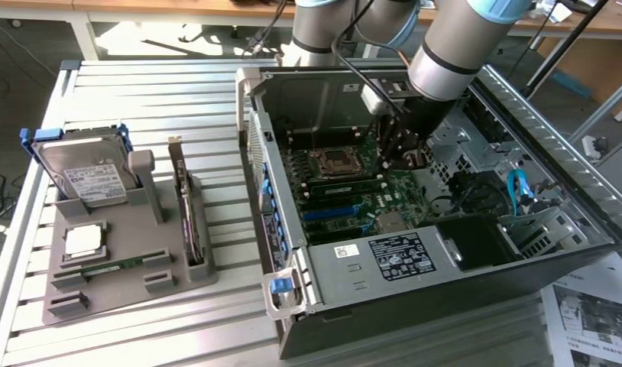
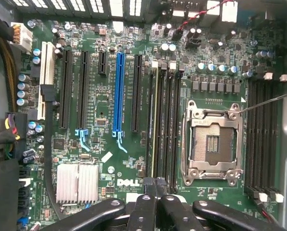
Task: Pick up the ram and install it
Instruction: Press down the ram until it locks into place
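One arm (image 1: 448, 53) reaches down into the case (image 1: 555, 153), pincer (image 2: 155, 190) closed above the ram (image 2: 154, 130).

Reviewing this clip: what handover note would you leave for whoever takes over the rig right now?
Gripper: fingers shut, inside the computer case, just over the memory slots beside the empty processor socket.
Ram: a green stick lies in the grey tray at the exterior view's left. A pale-edged stick runs along the slot at the fingertips; it is not held; whether it is fully seated cannot be told.
Done: unconfirmed.
Left: a ram shown fully seated; the tray's stick is not picked up.
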Robot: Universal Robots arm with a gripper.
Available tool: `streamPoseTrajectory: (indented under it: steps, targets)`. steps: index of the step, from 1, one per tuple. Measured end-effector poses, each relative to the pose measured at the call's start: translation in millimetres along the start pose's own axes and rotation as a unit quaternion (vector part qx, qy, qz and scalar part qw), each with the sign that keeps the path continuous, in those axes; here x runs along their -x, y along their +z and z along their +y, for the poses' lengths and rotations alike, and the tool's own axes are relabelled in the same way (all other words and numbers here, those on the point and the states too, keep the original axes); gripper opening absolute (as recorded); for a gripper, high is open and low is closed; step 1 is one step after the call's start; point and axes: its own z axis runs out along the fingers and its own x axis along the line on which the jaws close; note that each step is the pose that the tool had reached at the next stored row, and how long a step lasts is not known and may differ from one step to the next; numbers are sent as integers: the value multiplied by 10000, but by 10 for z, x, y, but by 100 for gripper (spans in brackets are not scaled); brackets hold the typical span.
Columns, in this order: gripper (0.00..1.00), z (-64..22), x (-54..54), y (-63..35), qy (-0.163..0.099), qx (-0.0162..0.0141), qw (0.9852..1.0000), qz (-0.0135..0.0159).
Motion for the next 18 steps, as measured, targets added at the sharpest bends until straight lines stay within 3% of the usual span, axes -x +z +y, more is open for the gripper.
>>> streamPoseTrajectory:
  steps: [7,12,18]
  targets:
    - [11,-129,-15,125,0,0,10000,-1]
    - [11,-150,23,225,0,0,10000,-1]
    - [11,-154,28,236,0,0,10000,-1]
